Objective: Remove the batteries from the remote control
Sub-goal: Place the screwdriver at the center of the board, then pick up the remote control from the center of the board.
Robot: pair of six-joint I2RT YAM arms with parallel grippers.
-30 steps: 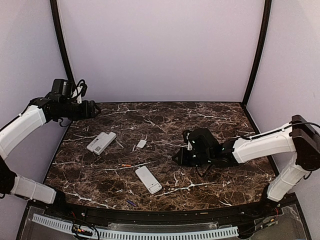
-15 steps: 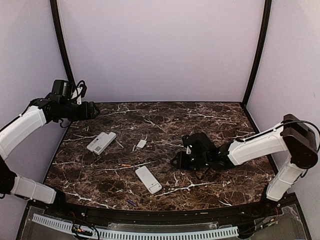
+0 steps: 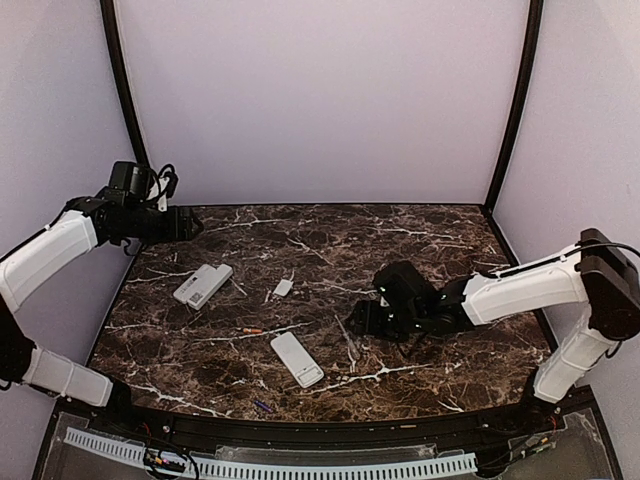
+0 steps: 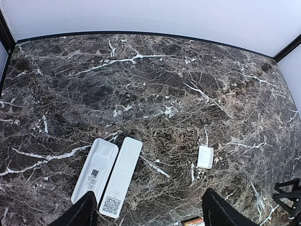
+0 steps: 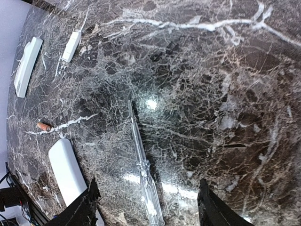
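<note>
Compared w/ one sec ago, the right tool (image 5: 148, 188) has opened: its black fingers now stand wide, and the thin screwdriver with clear plastic handle (image 5: 142, 162) lies free on the dark brown marble-pattern worktop (image 3: 420, 240) between them, at lower centre of the right wrist view. Nothing is held. I judge that the prying step is finished or paused, so this arm is free to pick up cells. The left tool (image 4: 149, 205) hovers at upper left of the top view, also wide and empty. One tiny orange cylindrical battery (image 3: 252, 330) lies left of centre, near the smooth white rounded remote (image 3: 297, 359). A small dark-blue cell (image 3: 262, 406) seems to lie by the front edge. Two more white remotes (image 3: 202, 284) lie side by side at left, labels up. The worktop is glossy w/ glare, and the cells are round, so they prob. roll easily.
</note>
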